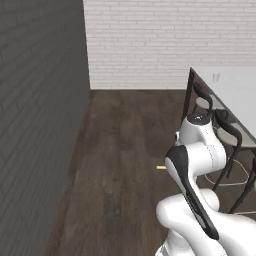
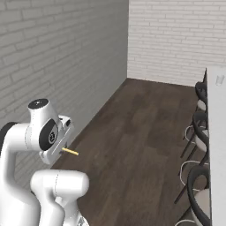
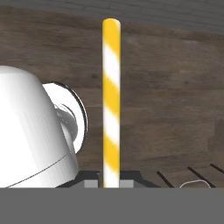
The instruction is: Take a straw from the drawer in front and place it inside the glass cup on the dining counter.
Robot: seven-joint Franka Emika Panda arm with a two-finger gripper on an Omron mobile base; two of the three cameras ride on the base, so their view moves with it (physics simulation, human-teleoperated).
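Even, flat rendered light in all views, brick wall (image 1: 40, 125) at left of the left base view dim grey, white worktop (image 1: 235, 90) at upper right washed pale, floor (image 2: 141, 145) dark, soft blur on striped straw (image 3: 111, 105) edges

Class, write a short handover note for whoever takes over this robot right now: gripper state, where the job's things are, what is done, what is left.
Gripper: shut on the straw, a yellow-and-white striped stick held over the wooden floor.
Dining counter: ahead to the right, stools along its side; a small glass cup stands far down its top.
Done: straw taken.
Left: carry it to the counter and put it in the cup.
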